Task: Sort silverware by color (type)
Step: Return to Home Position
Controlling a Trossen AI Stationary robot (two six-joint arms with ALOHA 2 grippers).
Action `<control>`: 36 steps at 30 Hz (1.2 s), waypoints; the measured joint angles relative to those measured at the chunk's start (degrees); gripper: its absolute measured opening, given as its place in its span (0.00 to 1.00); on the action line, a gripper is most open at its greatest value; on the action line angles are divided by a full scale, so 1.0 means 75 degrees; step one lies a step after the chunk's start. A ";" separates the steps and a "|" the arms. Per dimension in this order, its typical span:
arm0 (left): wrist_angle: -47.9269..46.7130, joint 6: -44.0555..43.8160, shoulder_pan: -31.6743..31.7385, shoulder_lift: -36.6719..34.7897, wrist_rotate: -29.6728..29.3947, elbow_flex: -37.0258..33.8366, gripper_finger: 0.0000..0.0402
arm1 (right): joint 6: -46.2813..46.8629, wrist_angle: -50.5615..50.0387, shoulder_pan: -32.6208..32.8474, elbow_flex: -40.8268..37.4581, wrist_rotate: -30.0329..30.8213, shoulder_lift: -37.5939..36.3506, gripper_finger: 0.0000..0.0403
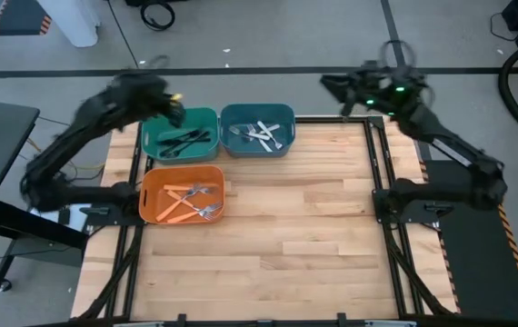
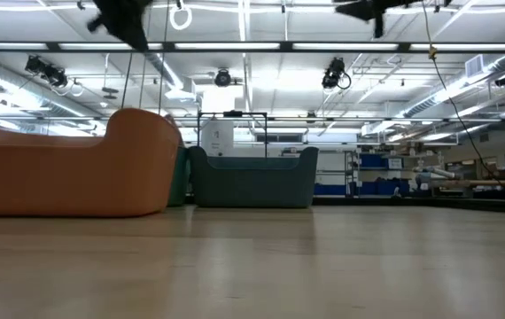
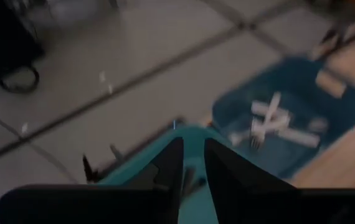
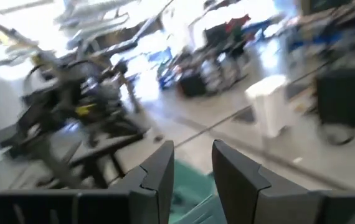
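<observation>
Forks sat in three bins, both pincers empty

Left pincer (image 3: 193, 144) hung over the far corner of the green bin (image 1: 206, 116), fingers a narrow gap apart and pinching nothing. The black forks (image 1: 186, 141) lay right below it, the silver forks (image 1: 261, 134) in the blue bin (image 1: 282, 113) beside it, and the orange-handled forks (image 1: 191, 202) in the orange bin (image 1: 150, 182) farther off. Right pincer (image 4: 193, 146), slightly spread and empty too, sat high at the desk's (image 1: 313, 227) far edge, well apart from all the forks.

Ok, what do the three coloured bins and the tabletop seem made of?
The orange bin, green bin and blue bin look like moulded plastic: solid uniform colour, rounded corners, smooth walls. The tabletop looks like pale wood, probably butcher block: parallel strips with staggered joints. Its finish seems satin, though that is uncertain.
</observation>
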 joint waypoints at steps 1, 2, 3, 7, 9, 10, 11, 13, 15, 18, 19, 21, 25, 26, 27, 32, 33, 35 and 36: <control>0.0074 -0.0001 0.0032 -0.0332 -0.0007 -0.0001 0.19 | -0.0046 -0.0145 -0.0179 0.0003 0.0003 -0.0239 0.29; 0.0113 0.0016 0.0061 -0.0646 -0.0008 0.0000 0.19 | -0.0175 -0.0359 -0.0330 0.0003 0.0004 -0.0483 0.29; 0.0117 0.0023 0.0067 -0.0963 -0.0014 -0.0003 0.19 | -0.0380 -0.0658 -0.0443 0.0003 0.0004 -0.0709 0.29; 0.0095 -0.0198 0.0064 -0.2029 -0.0114 -0.0019 0.19 | -0.1213 -0.1880 -0.0718 0.0000 0.0116 -0.1562 0.29; 0.0184 -0.0283 0.0063 -0.2619 -0.0199 -0.0281 0.19 | -0.1381 -0.2086 -0.0729 -0.0135 0.0283 -0.1963 0.29; 0.0226 -0.0346 0.0058 -0.2922 -0.0209 -0.0500 0.19 | -0.1404 -0.2116 -0.0729 -0.0274 0.0299 -0.2160 0.29; 0.0319 -0.0396 0.0058 -0.3249 -0.0218 -0.0771 0.19 | -0.1407 -0.2136 -0.0726 -0.0427 0.0370 -0.2351 0.29; 0.0644 -0.0566 0.0059 -0.3924 -0.0235 -0.1489 0.19 | -0.1357 -0.2117 -0.0720 -0.0774 0.0574 -0.2731 0.29; 0.1102 -0.0562 0.0058 -0.4588 -0.0232 -0.2331 0.19 | -0.1285 -0.2140 -0.0721 -0.1187 0.0755 -0.3119 0.29; 0.1929 -0.0517 0.0053 -0.5489 -0.0214 -0.3536 0.19 | -0.1045 -0.1875 -0.0675 -0.1913 0.0796 -0.3696 0.29; 0.2142 -0.0504 0.0053 -0.5737 -0.0192 -0.3864 0.19 | -0.1000 -0.1699 -0.0651 -0.2195 0.0673 -0.3874 0.29; 0.2342 -0.0419 0.0053 -0.6179 -0.0131 -0.4472 0.19 | -0.0970 -0.1325 -0.0604 -0.2794 0.0500 -0.4185 0.29; 0.2543 -0.0394 0.0053 -0.6844 -0.0093 -0.5467 0.19 | -0.0660 -0.0601 -0.0516 -0.4092 0.0278 -0.4646 0.29; 0.2685 -0.0484 0.0053 -0.6958 -0.0089 -0.5743 0.19 | -0.0494 -0.0347 -0.0481 -0.4419 0.0188 -0.4728 0.29; 0.2866 -0.0603 0.0053 -0.7050 -0.0071 -0.5992 0.19 | -0.0307 -0.0097 -0.0444 -0.4753 0.0117 -0.4792 0.29; 0.4050 -0.0693 0.0044 -0.7138 0.0388 -0.7067 0.19 | 0.0123 0.1524 -0.0263 -0.6010 -0.0002 -0.4846 0.29; 0.4285 -0.0702 0.0044 -0.7129 0.0489 -0.7264 0.19 | 0.0121 0.1805 -0.0229 -0.6178 -0.0002 -0.4846 0.29; 0.4674 -0.0714 0.0042 -0.7131 0.0599 -0.7607 0.18 | 0.0092 0.2210 -0.0173 -0.6467 -0.0004 -0.4842 0.29; 0.4772 -0.0711 0.0041 -0.7131 0.0609 -0.7760 0.18 | 0.0051 0.2291 -0.0153 -0.6597 -0.0004 -0.4843 0.29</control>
